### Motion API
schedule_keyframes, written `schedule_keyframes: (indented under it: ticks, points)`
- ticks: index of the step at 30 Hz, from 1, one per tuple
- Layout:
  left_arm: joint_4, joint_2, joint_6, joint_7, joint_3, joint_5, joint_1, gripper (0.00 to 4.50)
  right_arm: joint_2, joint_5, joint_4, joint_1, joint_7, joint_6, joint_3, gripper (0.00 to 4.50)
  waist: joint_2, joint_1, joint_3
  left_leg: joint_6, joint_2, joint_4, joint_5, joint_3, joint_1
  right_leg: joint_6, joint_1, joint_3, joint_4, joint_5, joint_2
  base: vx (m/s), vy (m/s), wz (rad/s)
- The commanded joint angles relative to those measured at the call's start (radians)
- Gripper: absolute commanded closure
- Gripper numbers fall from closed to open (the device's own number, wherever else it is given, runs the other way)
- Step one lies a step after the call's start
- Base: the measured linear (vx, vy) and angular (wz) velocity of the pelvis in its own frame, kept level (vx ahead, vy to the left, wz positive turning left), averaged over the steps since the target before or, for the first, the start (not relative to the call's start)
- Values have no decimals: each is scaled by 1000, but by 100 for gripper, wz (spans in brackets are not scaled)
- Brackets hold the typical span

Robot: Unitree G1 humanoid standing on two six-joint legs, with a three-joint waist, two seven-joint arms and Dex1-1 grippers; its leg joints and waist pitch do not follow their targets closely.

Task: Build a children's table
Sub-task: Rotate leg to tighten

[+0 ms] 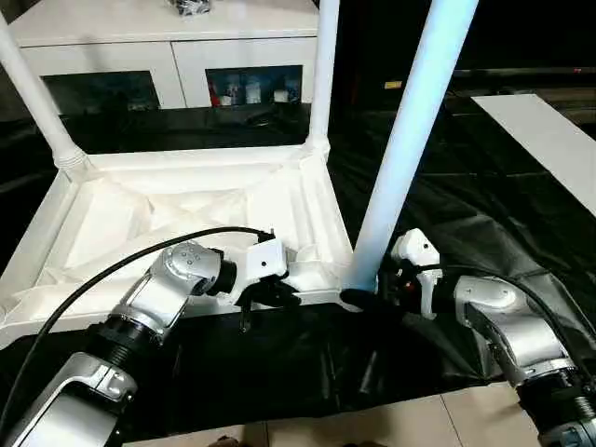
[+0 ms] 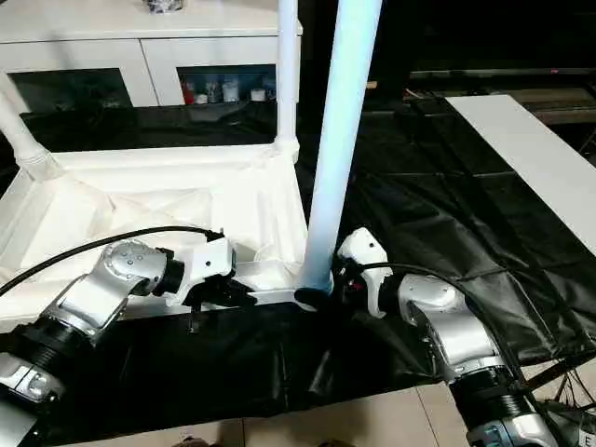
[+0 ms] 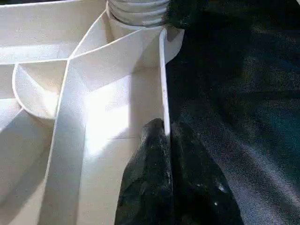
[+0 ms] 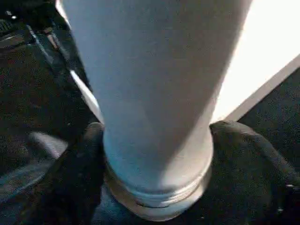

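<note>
From the head camera, the white table top [image 1: 177,223] lies upside down on a black sheet [image 1: 484,214], ribbed underside facing up, its long axis running across the scene in front of a white cabinet [image 1: 168,47]. Two legs already stand in the far corner sockets: the far-left leg [image 1: 33,93] leans out toward the left, the far-right leg [image 1: 324,65] rises nearly upright. A third leg [image 1: 410,140] stands at the near right corner, its long axis almost vertical with a slight lean to the right at its upper end, its wider end down at the socket. The right pincer [image 1: 365,300] is clasped around the base of this leg. The left pincer [image 1: 268,296] sits on the near rim of the top, just left of that corner.

In the left wrist view, the left pincer [image 3: 168,140] has its two black fingers [image 3: 145,173] clenched on the thin upright rim wall of the table top, one either side, with the threaded leg base at the corner beyond.

In the right wrist view, the black fingers [image 4: 75,173] of the right pincer [image 4: 157,187] wrap both sides of the leg's ringed lower end.
</note>
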Motion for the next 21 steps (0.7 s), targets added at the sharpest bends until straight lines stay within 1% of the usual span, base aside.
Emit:
schedule_keyframes:
  ticks: [1, 5, 7, 10, 12, 16, 18, 19, 20, 21]
  points:
    - [-15, 15, -9, -31, -19, 14, -17, 450, -8, 19, 16, -25, 8, 13, -19, 99, -8, 0, -65, 46, 58, -74, -248, -26, 16, -219, 43, 45, -59, -281, -59, 0, 0, 0]
    - [-14, 20, -10, -37, -18, 13, -13, 450, 0, 39, 19, -28, 18, 20, -28, 130, -7, -1, -65, 50, 57, -73, -250, -25, 17, -225, 43, 44, -59, -276, -58, 0, 0, 0]
    - [-15, 21, -9, -40, -19, 13, -12, 450, 2, 41, 20, -26, 23, 20, -30, 151, -6, -1, -65, 47, 57, -73, -252, -26, 17, -225, 44, 44, -60, -283, -58, 0, 0, 0]
    - [-14, 22, -8, -44, -20, 14, -12, 450, 6, 41, 24, -24, 30, 19, -35, 169, -6, -1, -65, 45, 58, -74, -252, -26, 18, -224, 44, 44, -60, -284, -58, 0, 0, 0]
    - [-15, 26, -5, -53, -23, 14, -10, 450, 9, 44, 24, -16, 34, 23, -40, 173, -4, -2, -66, 45, 56, -73, -248, -26, 17, -228, 44, 44, -59, -272, -57, 0, 0, 0]
    - [-18, 30, -2, -57, -25, 14, -7, 450, 10, 47, 26, -12, 27, 24, -41, 177, -5, -2, -67, 46, 56, -72, -244, -25, 18, -232, 45, 44, -57, -264, -57, 0, 0, 0]
    - [-19, 28, 0, -51, -22, 13, -5, 450, 21, 33, 45, -15, -14, 17, -48, 178, -4, -3, -67, 46, 56, -72, -244, -26, 18, -233, 44, 43, -57, -266, -57, 0, 0, 0]
    - [-16, 21, 1, -33, -21, 19, -5, 450, 38, 10, 74, -28, -75, 4, -58, 178, -4, -3, -66, 44, 56, -72, -249, -25, 18, -232, 44, 43, -58, -272, -57, 0, 0, 0]
    - [-13, 17, 1, -21, -21, 24, -5, 450, 51, -7, 95, -37, -118, -5, -65, 178, -3, -6, -64, 34, 56, -74, -263, -26, 18, -228, 41, 43, -60, -296, -58, 0, 0, 0]
    - [6, -10, 38, 42, -15, 43, -14, 450, 98, -34, 155, -64, -259, -6, -96, 178, -5, -13, -63, 20, 55, -76, -276, -29, 14, -218, 44, 41, -61, -327, -58, 0, 0, 0]
